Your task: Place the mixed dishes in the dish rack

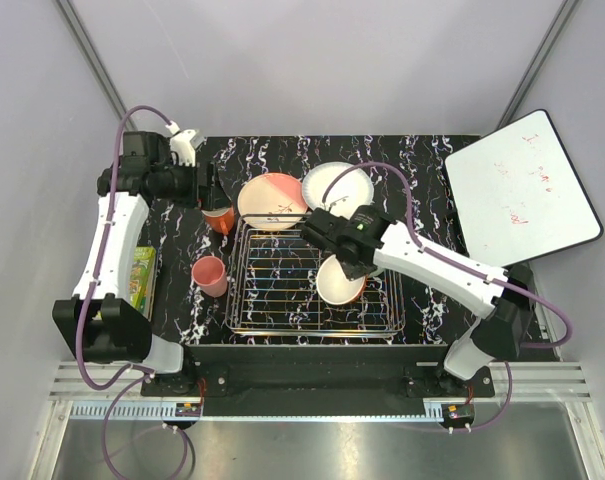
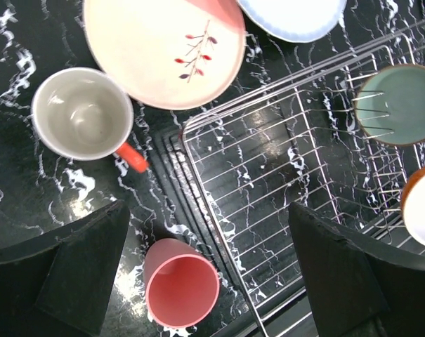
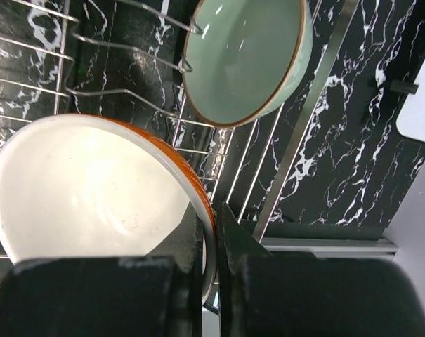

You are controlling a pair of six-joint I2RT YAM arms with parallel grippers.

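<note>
One by one, checked the claws, right first. Found the right claw (image 3: 212,217) clenched on the rim of the orange bowl (image 3: 93,196), one finger against the white interior, one outside. Saw the bowl tilted, extending leftward from the claw in the wrist view, over the right half of the dish rack (image 1: 282,295). Could not tell whether it rested on the wires. Located the pale green bowl (image 3: 244,56) just beyond, leaning on the prongs, apart from the held bowl. Judged the release to turn on that gap: lower along the prong row, not toward the green bowl.

Found the left claw (image 1: 208,186) released, grasping nothing, hovering over the surface (image 2: 22,203) left of the rack. Placed the orange mug (image 2: 82,112), handle toward the rack, and the smaller pink mug (image 2: 180,291) nearest it; pink-and-peach plate (image 2: 163,49) and white plate (image 2: 293,14) just past the rack's far edge. Judged the left arm the nearer for these, except the white plate.
</note>
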